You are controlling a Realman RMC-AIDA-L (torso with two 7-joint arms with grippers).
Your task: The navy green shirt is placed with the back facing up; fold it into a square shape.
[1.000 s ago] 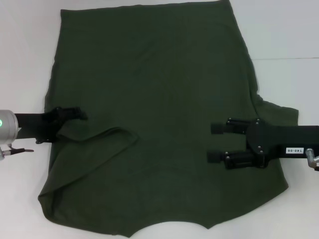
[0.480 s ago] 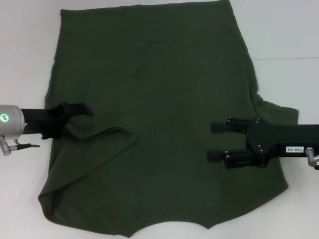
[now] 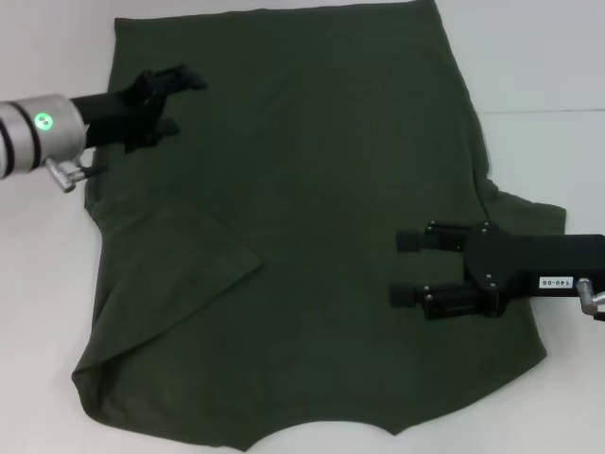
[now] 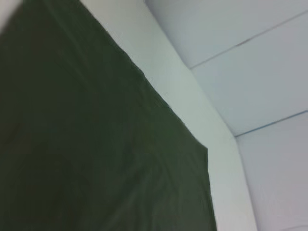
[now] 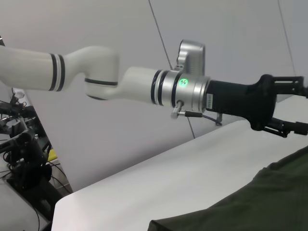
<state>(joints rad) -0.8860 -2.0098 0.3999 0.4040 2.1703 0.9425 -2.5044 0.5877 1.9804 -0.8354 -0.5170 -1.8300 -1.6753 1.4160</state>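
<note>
Shirt lies flat on the table, left sleeve folded inward at 8 o'clock; left gripper hovers open and empty at 10 o'clock, right gripper spread wide at 4 o'clock.

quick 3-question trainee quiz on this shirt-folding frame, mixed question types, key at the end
1. True or false: the left gripper is clamped on the navy green shirt.
2. Which part of the shirt is already folded inward? A) the sleeve on the robot's left B) the sleeve on the robot's right C) the far hem
3. Fill in: the right gripper hovers over the shirt with its fingers ____.

Key
1. False: in the head and right wrist views it is open, holding nothing, above the shirt's far left part.
2. A: that flap lies over the body; the right sleeve lies flat, sticking out.
3. open
</note>
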